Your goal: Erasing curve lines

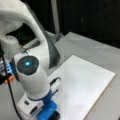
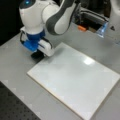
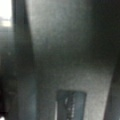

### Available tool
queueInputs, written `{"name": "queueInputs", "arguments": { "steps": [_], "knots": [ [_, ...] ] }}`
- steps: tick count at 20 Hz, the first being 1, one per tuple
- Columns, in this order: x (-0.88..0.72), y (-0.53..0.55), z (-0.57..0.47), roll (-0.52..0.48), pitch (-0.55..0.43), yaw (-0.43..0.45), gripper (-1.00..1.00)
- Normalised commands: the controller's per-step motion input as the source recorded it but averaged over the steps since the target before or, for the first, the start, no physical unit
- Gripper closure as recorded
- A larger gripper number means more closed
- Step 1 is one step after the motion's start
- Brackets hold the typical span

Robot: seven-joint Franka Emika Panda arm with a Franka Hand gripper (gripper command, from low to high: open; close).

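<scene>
Hovering low at the corner of the white board (image 2: 75,80), the gripper (image 2: 37,53) is sitting just off the board's edge toward a front view's left, with a black block (image 2: 37,55) tucked under its blue mount (image 2: 32,43). In a front view the same gripper (image 1: 50,113) is showing at the bottom, again by the board (image 1: 85,87). Whether the fingers are clamped on that dark block or merely over it, I cannot tell. The board's surface is reading as plain white in both front views; no curve lines are making themselves out on it, only a bright glare spot (image 2: 88,60). The grey table (image 2: 15,82) is lying under everything. The wrist view is giving a close, murky grey surface with a dark rectangular shape (image 3: 71,105) near its bottom.
</scene>
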Motion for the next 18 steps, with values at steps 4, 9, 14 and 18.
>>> {"name": "queueInputs", "arguments": {
  "steps": [4,9,14,18],
  "knots": [
    [0.11,-0.12,-0.01,0.145,-0.051,-0.033,1.0],
    [0.12,-0.12,-0.04,0.042,-0.088,0.031,1.0],
    [0.08,-0.08,-0.06,0.053,-0.071,0.036,1.0],
    [0.04,-0.03,-0.05,0.083,-0.058,0.028,1.0]
  ]
}}
